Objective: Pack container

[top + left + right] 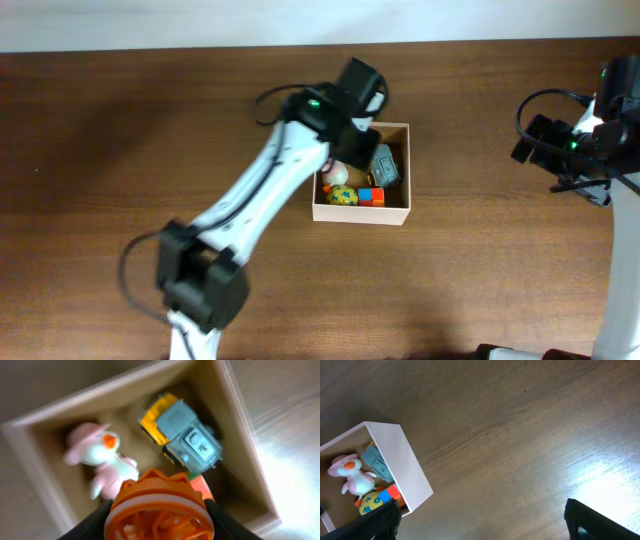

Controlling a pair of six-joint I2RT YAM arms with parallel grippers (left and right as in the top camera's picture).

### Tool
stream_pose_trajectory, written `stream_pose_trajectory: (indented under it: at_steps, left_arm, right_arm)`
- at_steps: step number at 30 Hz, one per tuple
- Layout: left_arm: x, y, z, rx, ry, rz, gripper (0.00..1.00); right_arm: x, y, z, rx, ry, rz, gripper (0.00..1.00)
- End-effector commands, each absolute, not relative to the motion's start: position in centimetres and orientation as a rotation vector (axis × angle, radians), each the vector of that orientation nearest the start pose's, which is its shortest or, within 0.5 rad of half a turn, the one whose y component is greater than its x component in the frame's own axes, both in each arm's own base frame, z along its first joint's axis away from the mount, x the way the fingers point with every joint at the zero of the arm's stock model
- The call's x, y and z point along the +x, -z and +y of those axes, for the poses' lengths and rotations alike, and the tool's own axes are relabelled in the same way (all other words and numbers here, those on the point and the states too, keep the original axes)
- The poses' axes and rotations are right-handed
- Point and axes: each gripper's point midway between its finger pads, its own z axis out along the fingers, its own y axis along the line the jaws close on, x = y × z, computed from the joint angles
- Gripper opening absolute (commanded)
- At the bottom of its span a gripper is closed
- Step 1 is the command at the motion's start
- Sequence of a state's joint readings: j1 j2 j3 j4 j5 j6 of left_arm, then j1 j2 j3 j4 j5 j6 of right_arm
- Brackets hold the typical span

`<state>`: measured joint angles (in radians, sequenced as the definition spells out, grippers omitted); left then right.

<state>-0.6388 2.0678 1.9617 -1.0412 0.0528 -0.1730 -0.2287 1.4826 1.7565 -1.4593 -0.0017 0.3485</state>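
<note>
The container (405,170) is a square cream-walled cardboard box at mid table. It also shows in the left wrist view (235,415) and the right wrist view (402,465). Inside lie a pink-and-white duck toy (102,457), a grey-blue and yellow truck (187,435), a yellow egg-like ball (342,196) and a coloured cube (371,196). My left gripper (159,520) hangs over the box's far-left part, shut on an orange ribbed round toy (159,510). My right gripper (480,520) is open and empty over bare table, far right of the box.
The brown wooden table (100,130) runs all round the box. The left arm (260,190) crosses the table diagonally from the front left. The right arm's forearm and cables (580,140) show at the right edge.
</note>
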Motion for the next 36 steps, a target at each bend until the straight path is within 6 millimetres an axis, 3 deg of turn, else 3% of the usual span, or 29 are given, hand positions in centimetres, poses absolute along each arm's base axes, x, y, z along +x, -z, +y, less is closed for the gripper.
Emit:
stream_pose_trajectory:
  at_steps: [1,2,4,7,8,11,14,19,23,27,29,36]
  left_arm:
    - [39.7,-9.5,-31.6,0.693,0.265,2.765,0.47]
    - [39.7,-8.8,-31.6,0.697,0.262,2.779,0.47]
    - [39.9,-7.9,-31.8,0.700,0.257,2.786,0.64]
    - [40.2,-8.9,-32.0,0.704,0.266,2.766,0.81]
    - [40.3,-9.7,-32.0,0.701,0.268,2.760,1.00]
    - [40.8,-13.7,-31.6,0.678,0.273,2.729,0.99]
    - [41.5,-19.0,-29.6,0.624,0.207,2.678,0.99]
    - [42.0,-28.4,-23.0,0.421,-0.014,2.558,0.99]
    - [40.6,-33.8,-16.4,0.153,-0.085,2.509,0.99]
    - [40.3,-36.8,-12.3,0.021,-0.040,2.456,0.99]
    - [40.1,-38.5,-8.7,-0.084,-0.057,2.415,0.99]
    - [39.5,-40.6,-1.1,-0.263,-0.145,2.354,0.99]
  right_arm:
    - [30.0,-27.1,-7.2,0.805,-0.037,2.641,0.99]
    - [30.0,-27.1,-7.2,0.805,-0.037,2.641,0.99]
    - [30.0,-27.1,-7.2,0.805,-0.037,2.641,0.99]
    - [30.0,-27.1,-7.2,0.805,-0.037,2.641,0.99]
    - [30.0,-27.1,-7.2,0.805,-0.037,2.641,0.99]
    - [30.0,-27.1,-7.2,0.805,-0.037,2.641,0.99]
    - [30.0,-27.1,-7.2,0.805,-0.037,2.641,0.99]
    - [30.0,-27.1,-7.2,0.805,-0.037,2.641,0.99]
    - [30.0,-27.1,-7.2,0.805,-0.037,2.641,0.99]
    - [30.0,-27.1,-7.2,0.805,-0.037,2.641,0.99]
    - [30.0,-27.1,-7.2,0.805,-0.037,2.641,0.99]
    - [30.1,-27.0,-7.2,0.806,-0.037,2.645,0.99]
